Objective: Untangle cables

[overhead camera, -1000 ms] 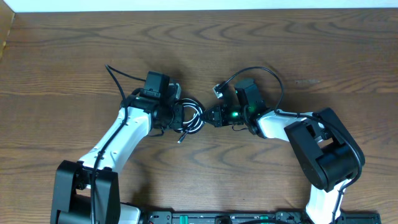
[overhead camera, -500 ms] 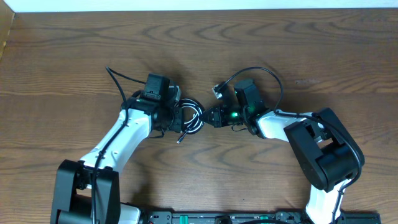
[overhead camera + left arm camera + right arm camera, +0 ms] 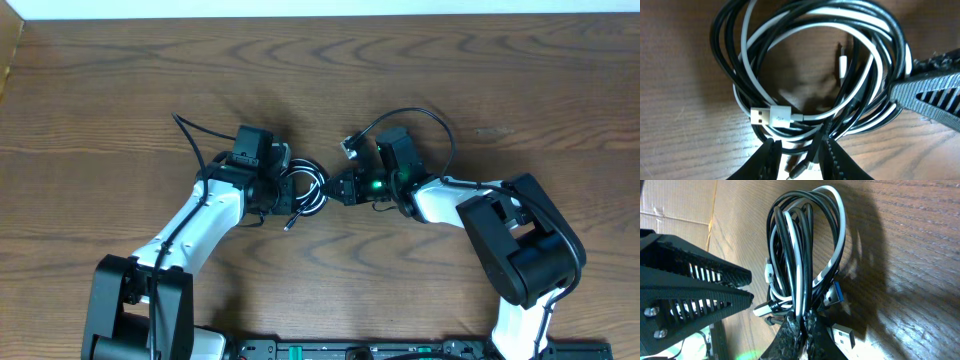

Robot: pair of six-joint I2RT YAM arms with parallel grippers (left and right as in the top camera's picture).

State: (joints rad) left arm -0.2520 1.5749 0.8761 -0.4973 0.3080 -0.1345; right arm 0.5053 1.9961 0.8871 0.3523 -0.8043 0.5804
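Note:
The cables (image 3: 305,190) lie coiled in one small bundle on the wooden table between my two grippers. In the left wrist view the cables (image 3: 810,70) show as black and white loops with a white USB plug (image 3: 769,116) in front. My left gripper (image 3: 800,157) stands partly open at the coil's near edge; a black plug end and strand lie loose between its jaws. My right gripper (image 3: 804,325) is shut on several black and white strands of the cables (image 3: 800,255). A black USB plug (image 3: 842,337) and a blue one (image 3: 835,294) hang beside its fingers.
Thicker black arm wires (image 3: 190,135) (image 3: 420,115) loop off the left wrist and the right wrist. The right gripper's fingers (image 3: 930,95) reach in at the coil's right side. A loose plug end (image 3: 290,225) lies just in front of the bundle.
My left gripper has come down slightly and its jaws stand a little wider. The right gripper has kept its hold, and the bundle has barely moved.

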